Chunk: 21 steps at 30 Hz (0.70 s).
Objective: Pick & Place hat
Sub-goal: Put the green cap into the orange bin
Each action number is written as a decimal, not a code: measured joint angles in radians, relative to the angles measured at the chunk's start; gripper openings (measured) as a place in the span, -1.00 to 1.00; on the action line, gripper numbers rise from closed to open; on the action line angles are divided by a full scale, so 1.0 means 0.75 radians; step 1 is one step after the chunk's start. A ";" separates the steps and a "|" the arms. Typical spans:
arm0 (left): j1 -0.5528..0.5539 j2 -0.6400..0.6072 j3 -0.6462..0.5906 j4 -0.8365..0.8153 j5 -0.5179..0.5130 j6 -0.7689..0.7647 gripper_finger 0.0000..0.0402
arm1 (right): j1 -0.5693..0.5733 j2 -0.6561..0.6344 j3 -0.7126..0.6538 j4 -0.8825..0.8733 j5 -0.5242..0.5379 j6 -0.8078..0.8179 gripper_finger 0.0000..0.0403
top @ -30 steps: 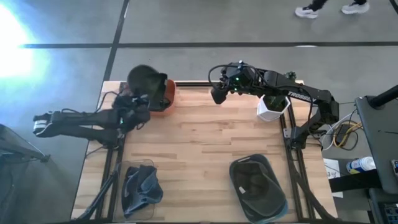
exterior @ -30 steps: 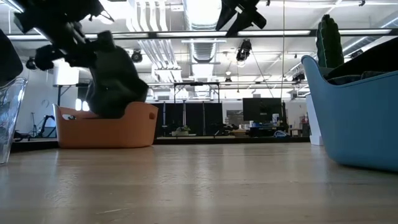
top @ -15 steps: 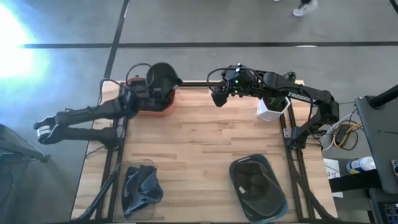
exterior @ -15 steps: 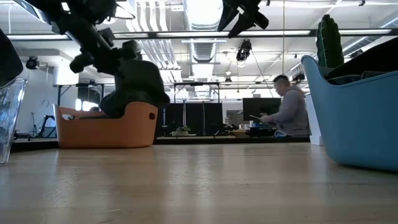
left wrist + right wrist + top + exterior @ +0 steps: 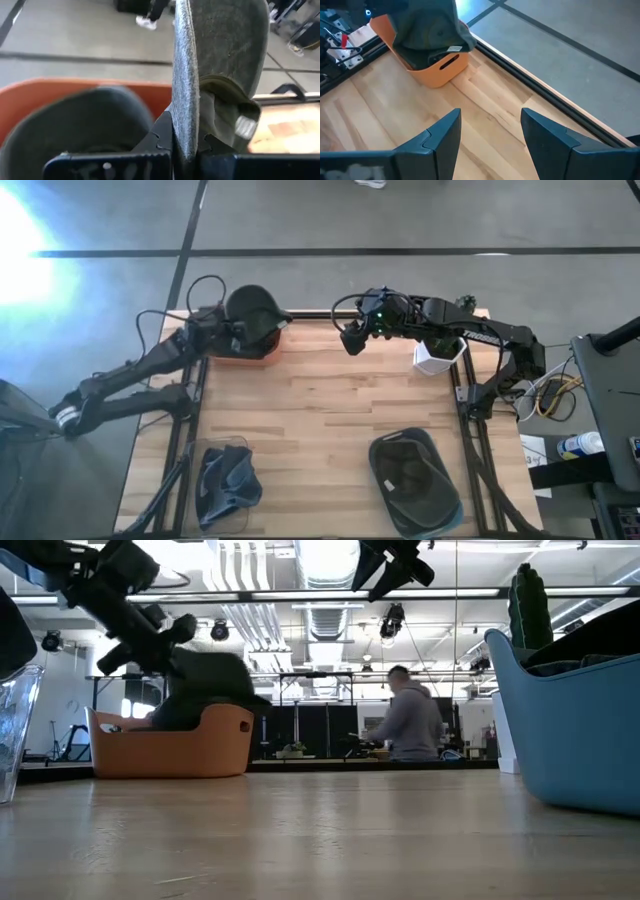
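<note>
The hat (image 5: 256, 310) is dark olive and sits over the orange basket (image 5: 243, 356) at the table's far left corner. The low view shows the hat (image 5: 212, 690) sunk partly into the basket (image 5: 170, 746). My left gripper (image 5: 232, 330) is at the hat's near left side, shut on it. My right gripper (image 5: 350, 340) hangs open over the far middle of the table, to the right of the basket. From its wrist view, the hat (image 5: 427, 25) and the basket (image 5: 437, 70) lie beyond the open right gripper (image 5: 490, 125). My left gripper (image 5: 186, 145) pinches a stiff edge of the hat (image 5: 185, 100) between its two fingers. That edge stands on its side between them. The fingers come from the table's left, slanting down over the basket. The hat's lower part rests inside the basket.
A blue bin (image 5: 415, 480) holding dark hats stands near the table's near right corner. A clear bin (image 5: 225, 480) with dark hats is at the near left. A white container (image 5: 437, 355) sits at the far right edge. A person (image 5: 405, 725) is in the room behind.
My left arm has reached toward the far edge and to the right, carrying the hat over the orange basket. It has then lowered the hat, which was hanging above the rim and now sits partly inside. A person has walked across the room behind.
</note>
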 joint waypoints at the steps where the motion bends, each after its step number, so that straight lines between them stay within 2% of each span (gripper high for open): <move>1: 0.017 -0.011 -0.012 -0.018 0.025 -0.006 -0.96 | 0.000 0.000 0.000 0.000 0.000 0.000 0.01; 6: 0.033 -0.067 -0.043 -0.191 0.038 0.011 -0.96 | 0.000 0.001 0.000 -0.003 0.000 0.000 0.01; 12: 0.032 -0.145 -0.051 -0.350 -0.146 0.055 -0.96 | 0.000 0.001 0.000 -0.008 0.000 0.000 0.01; 15: 0.032 -0.176 -0.022 -0.391 -0.173 0.074 -0.96 | 0.000 0.001 0.000 -0.009 0.000 0.000 0.01; 18: 0.032 -0.164 -0.004 -0.444 -0.196 0.101 -0.96 | -0.001 0.001 0.000 -0.008 0.000 0.000 0.01; 21: 0.032 -0.119 -0.018 -0.514 -0.187 0.008 -0.96 | -0.001 0.001 0.000 -0.008 0.000 0.000 0.01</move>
